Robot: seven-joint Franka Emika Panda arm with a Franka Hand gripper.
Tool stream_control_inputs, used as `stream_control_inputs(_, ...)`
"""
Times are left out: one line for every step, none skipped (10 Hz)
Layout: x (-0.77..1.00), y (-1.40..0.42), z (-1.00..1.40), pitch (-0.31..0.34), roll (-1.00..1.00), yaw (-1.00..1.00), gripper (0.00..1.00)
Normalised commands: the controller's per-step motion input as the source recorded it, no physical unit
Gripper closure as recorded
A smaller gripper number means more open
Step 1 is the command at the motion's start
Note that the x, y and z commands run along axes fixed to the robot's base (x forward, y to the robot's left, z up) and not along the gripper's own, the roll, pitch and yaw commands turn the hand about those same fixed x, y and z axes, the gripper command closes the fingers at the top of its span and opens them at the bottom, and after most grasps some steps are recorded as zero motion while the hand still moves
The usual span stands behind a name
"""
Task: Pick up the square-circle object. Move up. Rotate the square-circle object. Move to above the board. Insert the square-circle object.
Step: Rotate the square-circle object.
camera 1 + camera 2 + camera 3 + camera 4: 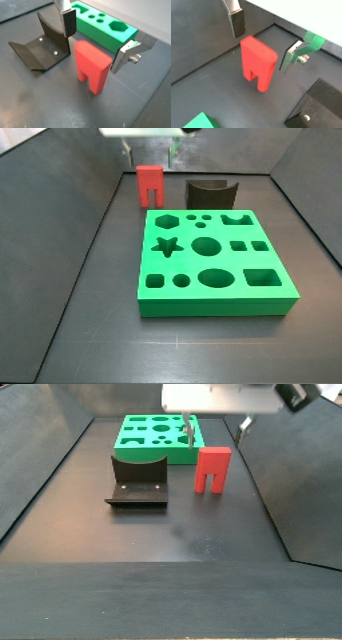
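Wrist views show gripper (100,42) fingers (67,22) wide astride the square-circle object (91,65), also seen from sides.

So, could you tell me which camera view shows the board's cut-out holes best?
A side view shows the board from above with every hole visible. The side view across the floor shows it far and foreshortened. Wrist views catch only part of it. The open gripper hangs above the square-circle object.

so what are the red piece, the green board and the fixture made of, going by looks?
Square-circle object: likely plastic, matte red, uniform colour. Board: likely plastic too, bright green, clean-edged cut-outs. Fixture: dark, faint sheen, screw heads; metal or plastic, unclear. Gripper above the red piece: open, silver metal fingers.
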Motion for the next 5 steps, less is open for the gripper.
stream_control_inputs(-0.02,0.02,0.46,0.051,-0.04,-0.05,0.00)
stream_control_inputs(-0.01,0.02,0.22,0.058,-0.02,-0.05,0.00)
stream_control_inputs(0.00,0.08,0.00,0.005,0.00,1.00,0.00)
stream_control_inputs(0.02,0.07,-0.06,0.005,0.00,1.00,0.00)
stream_control_inputs(0.03,0.03,-0.04,0.004,0.00,1.00,0.00)
